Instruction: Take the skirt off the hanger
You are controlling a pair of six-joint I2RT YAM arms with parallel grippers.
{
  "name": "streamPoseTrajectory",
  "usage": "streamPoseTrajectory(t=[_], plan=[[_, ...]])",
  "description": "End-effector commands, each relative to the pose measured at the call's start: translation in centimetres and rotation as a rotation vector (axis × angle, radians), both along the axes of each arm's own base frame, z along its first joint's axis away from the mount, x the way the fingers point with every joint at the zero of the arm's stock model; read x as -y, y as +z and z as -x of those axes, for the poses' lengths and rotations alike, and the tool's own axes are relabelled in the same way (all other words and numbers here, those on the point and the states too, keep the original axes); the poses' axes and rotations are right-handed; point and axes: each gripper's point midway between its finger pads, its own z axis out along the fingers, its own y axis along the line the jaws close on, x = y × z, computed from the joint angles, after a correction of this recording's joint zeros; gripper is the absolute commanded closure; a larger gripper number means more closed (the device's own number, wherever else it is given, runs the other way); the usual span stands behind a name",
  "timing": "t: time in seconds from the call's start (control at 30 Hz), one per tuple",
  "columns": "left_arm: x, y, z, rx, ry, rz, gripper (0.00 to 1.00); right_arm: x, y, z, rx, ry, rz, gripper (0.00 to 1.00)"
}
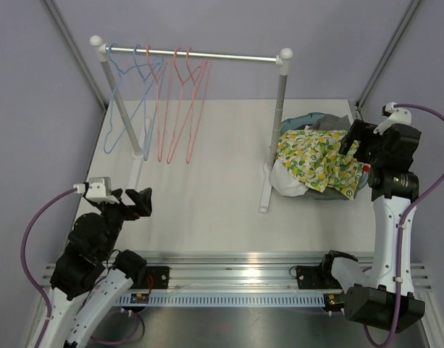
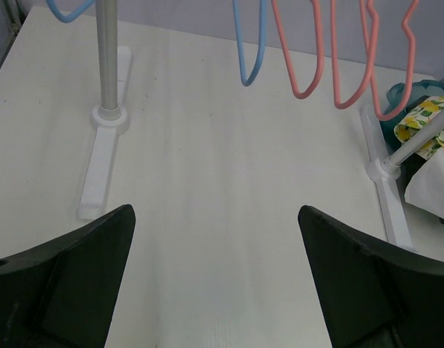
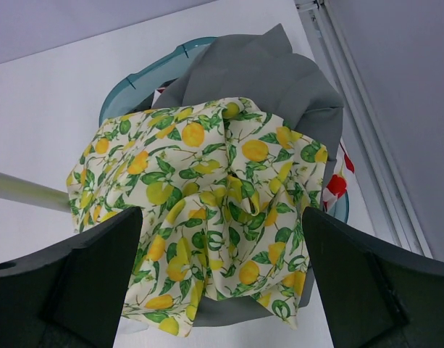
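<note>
A lemon-print skirt (image 1: 316, 161) lies crumpled on a pile of clothes in a teal basket (image 1: 303, 119) at the right; it fills the right wrist view (image 3: 207, 210). Several bare blue and pink hangers (image 1: 174, 101) hang on the rail (image 1: 207, 56) of the white rack. My right gripper (image 1: 350, 148) is open and hovers well above the skirt (image 3: 222, 290), holding nothing. My left gripper (image 1: 138, 203) is open and empty over bare table near the front left (image 2: 216, 290).
A grey garment (image 3: 272, 76) and a white one (image 1: 287, 181) lie under the skirt, plus a red-patterned piece (image 3: 337, 185). The rack's right post (image 1: 278, 109) and foot (image 1: 265, 190) stand just left of the basket. The left post (image 2: 106, 58) stands ahead of my left gripper.
</note>
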Motion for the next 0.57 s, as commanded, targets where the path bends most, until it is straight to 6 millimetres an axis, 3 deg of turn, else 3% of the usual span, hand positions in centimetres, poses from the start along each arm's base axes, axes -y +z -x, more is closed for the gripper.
streamPoseTrajectory(t=[0.0, 0.53], plan=[[-1.37, 1.47, 0.62, 0.044, 0.051, 0.009, 0.01, 1.75, 1.20, -0.08, 0.069, -0.092, 0.048, 0.01], [-1.94, 0.80, 0.93, 0.031, 0.065, -0.021, 0.01, 1.93, 0.65, -0.24, 0.091, -0.078, 0.091, 0.00]])
